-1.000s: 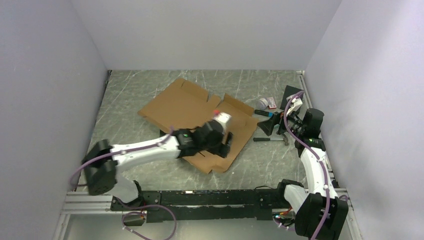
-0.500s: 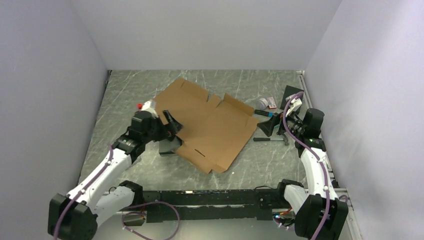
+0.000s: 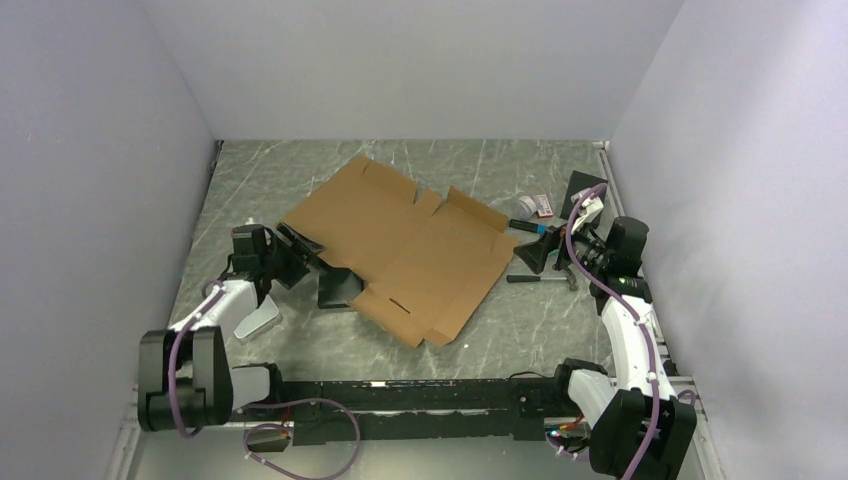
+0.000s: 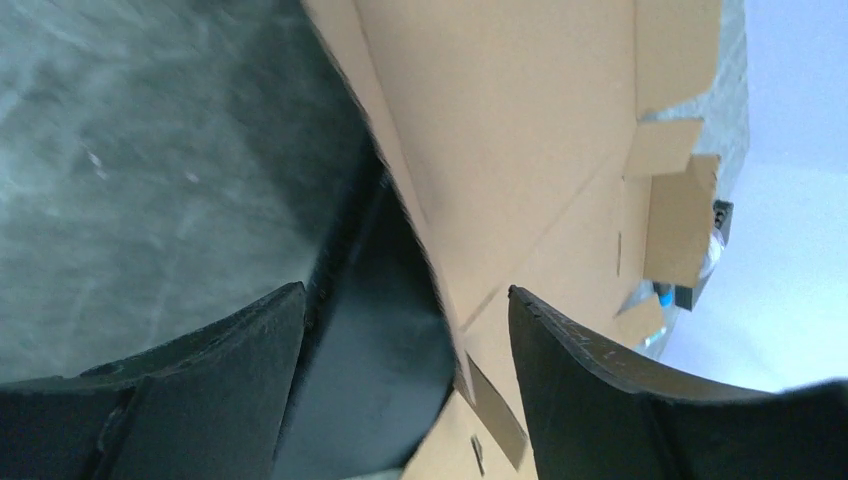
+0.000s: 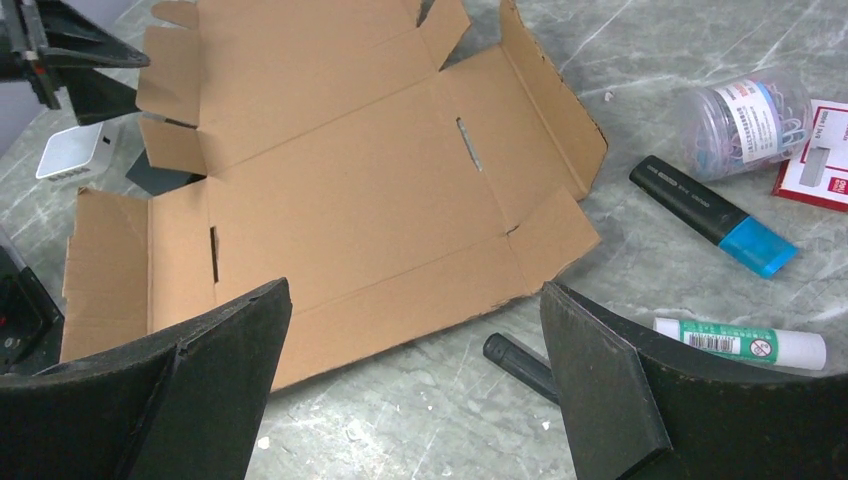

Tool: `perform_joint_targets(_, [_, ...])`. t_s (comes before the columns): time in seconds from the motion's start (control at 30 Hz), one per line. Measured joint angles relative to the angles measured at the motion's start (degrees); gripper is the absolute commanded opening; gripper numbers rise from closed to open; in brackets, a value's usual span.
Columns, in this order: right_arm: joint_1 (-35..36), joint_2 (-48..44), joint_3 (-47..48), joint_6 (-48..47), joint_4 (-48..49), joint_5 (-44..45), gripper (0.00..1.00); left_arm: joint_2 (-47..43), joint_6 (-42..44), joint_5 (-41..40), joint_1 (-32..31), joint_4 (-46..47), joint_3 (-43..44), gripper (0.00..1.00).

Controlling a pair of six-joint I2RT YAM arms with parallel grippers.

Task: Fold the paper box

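Note:
The paper box (image 3: 400,245) is a flat brown die-cut cardboard sheet spread on the table's middle, flaps unfolded, seen whole in the top external view. My left gripper (image 3: 300,250) sits low at the sheet's left edge, open. In its own view (image 4: 405,293) the cardboard edge (image 4: 500,150) and a black block (image 4: 380,340) lie between the spread fingers, and no contact shows. My right gripper (image 3: 535,250) hovers open just off the sheet's right edge, and its own view (image 5: 415,290) shows nothing between the fingers.
The black block (image 3: 335,288) lies partly under the sheet's near-left side. A small pale rounded box (image 3: 258,322) rests beside the left arm. Right of the sheet: a jar of clips (image 5: 750,120), a black marker (image 5: 710,215), a glue stick (image 5: 740,343), a hammer with a black handle (image 5: 520,365).
My left arm has swung from above the sheet's near part back to the left, ending low at the sheet's left edge. The sheet and the right arm have not moved.

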Motion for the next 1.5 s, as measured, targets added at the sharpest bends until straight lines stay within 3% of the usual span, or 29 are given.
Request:
perform_joint_targets(0.33, [0.4,0.0,0.0,0.0,0.0,-0.8,1.00,14.9,-2.5,0.8,4.0,12.6,1.2,0.62])
perform_joint_targets(0.4, [0.5,0.0,0.0,0.0,0.0,-0.9,1.00,16.5,-2.8,1.0,4.1,14.2,1.7,0.52])
perform_joint_targets(0.53, [0.6,-0.3,0.0,0.0,0.0,-1.0,1.00,18.3,-3.6,1.0,4.1,16.6,3.3,0.15])
perform_joint_targets(0.63, [0.6,-0.5,0.0,0.0,0.0,-1.0,1.00,19.2,-3.6,1.0,4.2,17.5,4.8,0.00])
perform_joint_targets(0.87, [0.6,-0.8,0.0,0.0,0.0,-1.4,1.00,15.3,-3.0,1.3,4.2,18.7,6.2,0.00])
perform_joint_targets(1.03, [0.8,-0.8,0.0,0.0,0.0,-2.4,1.00,6.8,-1.7,3.3,3.4,26.8,4.2,0.00])
perform_joint_targets(1.23, [1.0,-0.7,0.0,-0.4,0.0,-2.5,1.00,-2.6,3.9,3.6,-0.1,34.4,0.0,0.00])
perform_joint_targets(1.5, [3.0,1.5,0.1,-5.7,-0.1,-2.3,1.00,-8.0,14.2,5.5,-6.1,35.7,-0.6,0.00])
